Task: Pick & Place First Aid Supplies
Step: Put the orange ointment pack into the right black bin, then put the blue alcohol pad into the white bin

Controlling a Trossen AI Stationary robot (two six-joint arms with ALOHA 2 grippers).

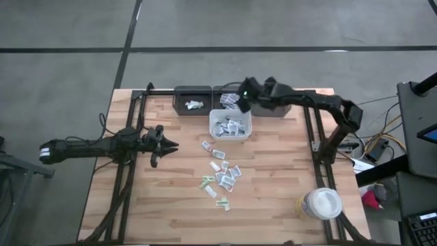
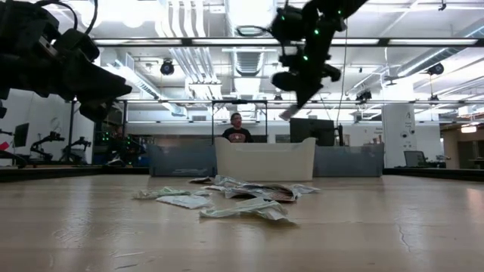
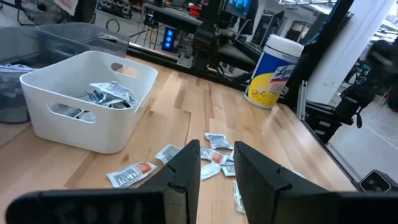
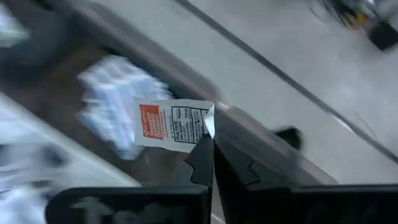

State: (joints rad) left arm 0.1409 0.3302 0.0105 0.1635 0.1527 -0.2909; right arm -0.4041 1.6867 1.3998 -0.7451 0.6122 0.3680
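Several first aid sachets (image 1: pixel 220 172) lie loose on the wooden table's middle, and more fill the white bin (image 1: pixel 230 135) behind them. My right gripper (image 1: pixel 240 104) hangs high over the dark bins (image 1: pixel 193 91) at the far edge, shut on one white sachet (image 4: pixel 171 124) with an orange patch and black print. That sachet also shows in the low view, the sachet (image 2: pixel 288 113) hanging under the fingers. My left gripper (image 3: pixel 214 171) waits at the table's left, pointing toward the loose sachets, open with nothing between its fingers. My right gripper pinches the sachet's short edge (image 4: pixel 209 124) between its two fingertips, only at their free ends. The fingers slant down from the table's right. The sachet sticks out flat beyond the tips, lifted clear above a dark bin (image 4: pixel 112 106) that holds other sachets.
A white round tub (image 1: pixel 319 203) with a yellow label stands at the near right corner. Dark bins line the far edge, one (image 1: pixel 194 104) holding a few sachets. Black frame rails (image 1: pixel 130 164) run along both table sides. A person (image 2: pixel 237 128) stands in the room behind.
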